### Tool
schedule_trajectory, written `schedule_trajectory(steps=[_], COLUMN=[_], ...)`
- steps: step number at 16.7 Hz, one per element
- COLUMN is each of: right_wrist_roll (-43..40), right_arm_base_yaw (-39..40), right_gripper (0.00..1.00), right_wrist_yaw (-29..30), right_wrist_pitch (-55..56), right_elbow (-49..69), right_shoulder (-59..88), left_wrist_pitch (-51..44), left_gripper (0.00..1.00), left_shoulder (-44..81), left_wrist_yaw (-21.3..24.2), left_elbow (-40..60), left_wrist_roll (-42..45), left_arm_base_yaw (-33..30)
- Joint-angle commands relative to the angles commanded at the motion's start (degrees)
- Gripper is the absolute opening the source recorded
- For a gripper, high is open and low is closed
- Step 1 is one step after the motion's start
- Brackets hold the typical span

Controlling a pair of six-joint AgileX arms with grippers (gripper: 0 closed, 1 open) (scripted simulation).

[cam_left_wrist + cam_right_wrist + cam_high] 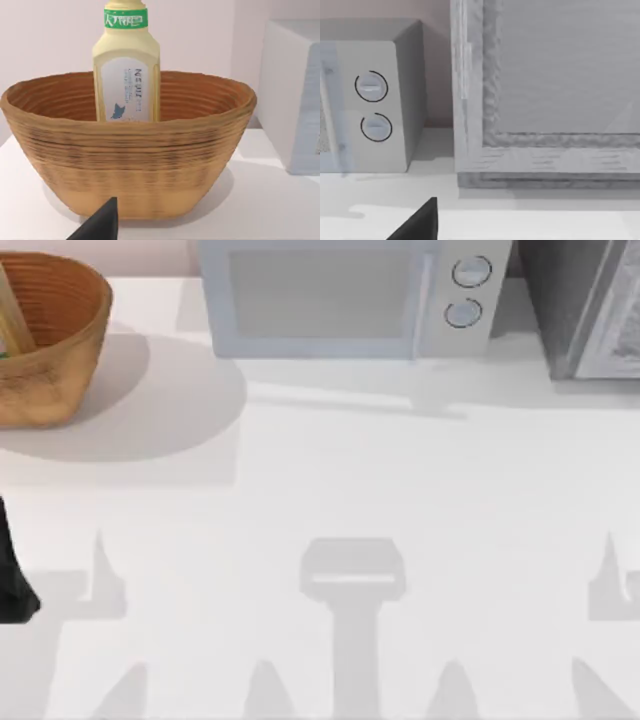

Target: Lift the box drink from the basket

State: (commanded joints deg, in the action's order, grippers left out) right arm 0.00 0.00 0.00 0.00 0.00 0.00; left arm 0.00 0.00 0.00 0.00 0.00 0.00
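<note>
One box drink (127, 65) upright inside basket (130, 170); left claw (102, 225) short of it, opening unclear.

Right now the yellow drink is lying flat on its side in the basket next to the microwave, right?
Not quite. The left wrist view shows the drink standing upright in the basket, its neck above the rim. The rest holds: the basket sits beside the microwave.

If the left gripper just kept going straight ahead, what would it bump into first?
Probably the basket: its woven outer wall faces the left gripper, with the box drink standing upright inside behind it. Depth is hard to judge.
</note>
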Motion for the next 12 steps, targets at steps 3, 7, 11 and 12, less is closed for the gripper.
schedule_trajectory(steps=[3, 7, 11, 12], right_wrist_roll=[0.0, 0.0, 0.0, 0.0], right_arm_base_yaw=[0.0, 0.0, 0.0, 0.0], right_gripper=[1.0, 1.0, 1.0, 1.0], right_wrist_yaw=[0.0, 0.0, 0.0, 0.0], right_wrist_pitch=[0.0, 0.0, 0.0, 0.0], right_elbow=[0.0, 0.0, 0.0, 0.0], right_shoulder=[0.0, 0.0, 0.0, 0.0], left_wrist_pitch=[0.3, 5.2, 14.6, 17.4], left_gripper=[1.0, 1.0, 1.0, 1.0], left_shoulder=[0.6, 8.5, 23.7, 28.4], left_wrist_yaw=[0.1, 1.0, 2.7, 3.3], left_elbow=[0.2, 3.3, 9.2, 10.9], left_wrist_roll=[0.0, 0.1, 0.2, 0.2], left_arm_base_yaw=[0.1, 0.8, 2.3, 2.7])
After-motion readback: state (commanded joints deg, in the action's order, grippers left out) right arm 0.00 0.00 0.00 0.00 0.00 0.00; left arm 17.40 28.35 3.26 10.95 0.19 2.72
